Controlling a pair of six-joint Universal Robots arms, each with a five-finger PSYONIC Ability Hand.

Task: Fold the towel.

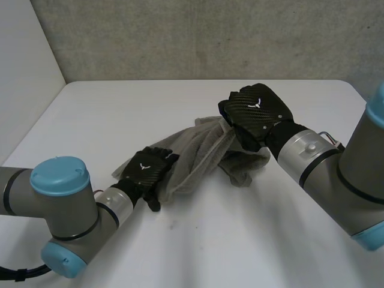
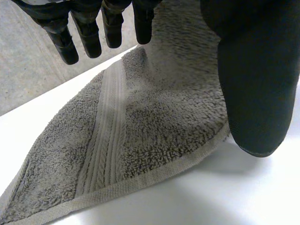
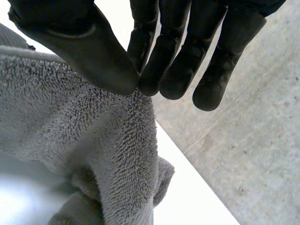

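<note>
- Towel (image 1: 204, 157): grey, bunched, lying mid-tabletop (image 1: 114, 111) and drawn out slantwise between the two hands.
- Right hand (image 1: 258, 111): at the towel's far end. Thumb and fingers (image 3: 173, 70) are pinched on a raised fold of cloth.
- Left hand (image 1: 147, 169): over the towel's near end. Fingers (image 2: 112, 33) are straight and released above the ribbed band, with the thumb (image 2: 253, 84) at the hem.
</note>
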